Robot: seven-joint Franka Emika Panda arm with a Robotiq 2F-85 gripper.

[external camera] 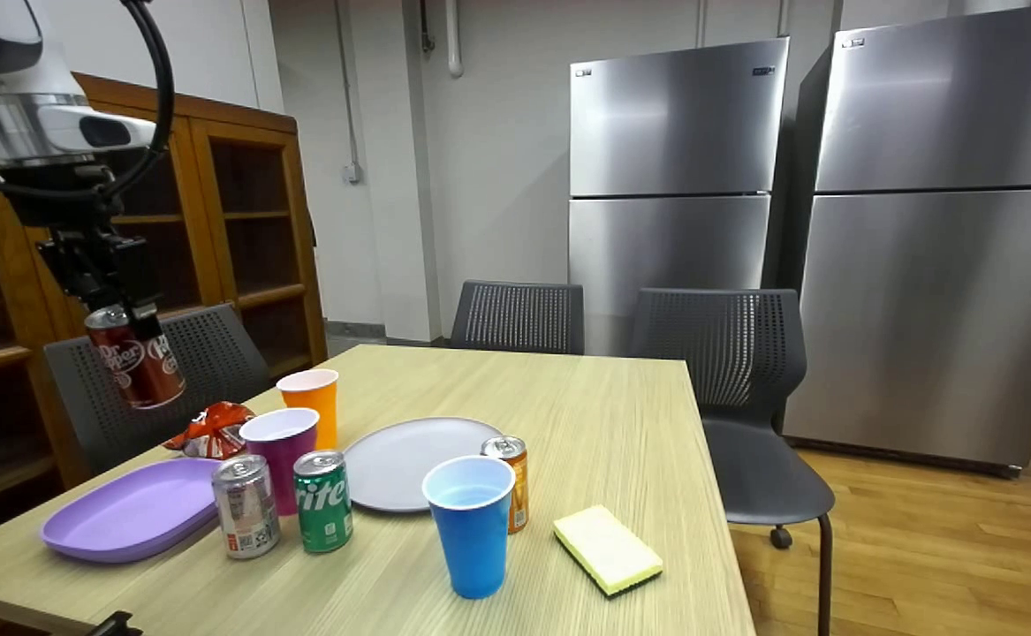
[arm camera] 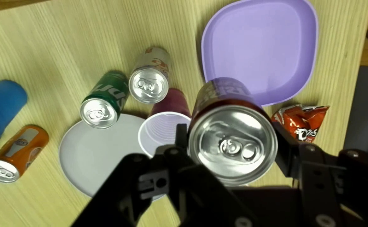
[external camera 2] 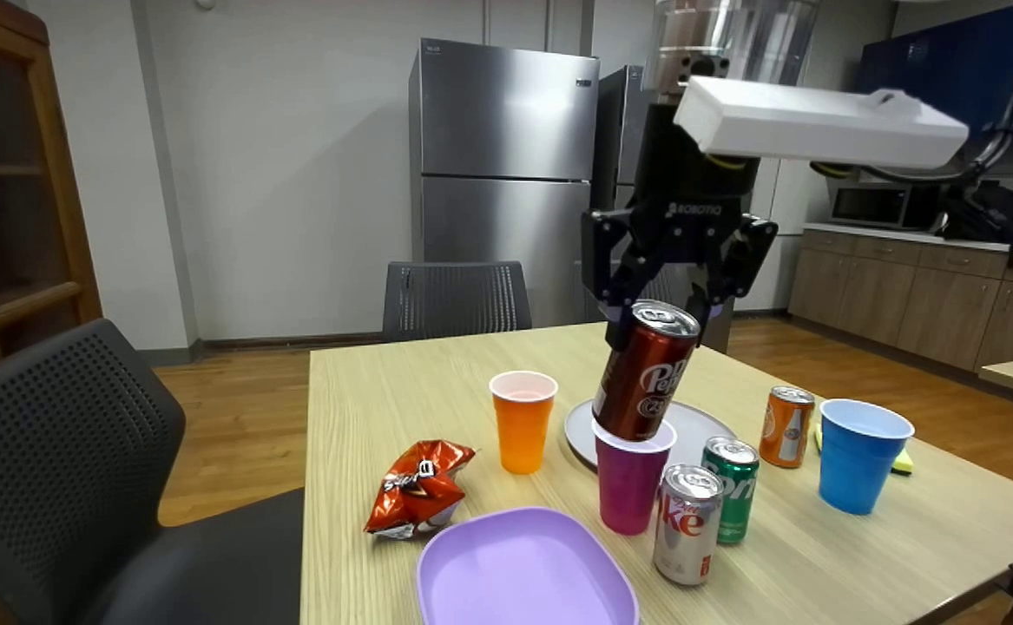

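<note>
My gripper (external camera 2: 660, 325) is shut on a dark red Dr Pepper can (external camera 2: 645, 382), with a finger on each side near its top. The can is tilted and held in the air above the table; it also shows in an exterior view (external camera: 137, 367). In the wrist view its silver top (arm camera: 231, 148) faces the camera. Around and below it are a purple cup (arm camera: 163, 132), a lavender plate (arm camera: 256, 47) and a red chip bag (arm camera: 300, 123). A silver Diet Coke can (external camera 2: 688, 529) and a green Sprite can (external camera 2: 734, 495) stand upright beside the purple cup.
On the wooden table (external camera: 621, 424) are an orange cup (external camera 2: 523, 425), a grey plate (external camera: 391, 468), an orange can (external camera: 518, 486), a blue cup (external camera: 471, 539) and a yellow sponge (external camera: 608, 548). Dark chairs (external camera: 718, 353) stand around it. A wooden cabinet (external camera: 250, 203) is behind the arm.
</note>
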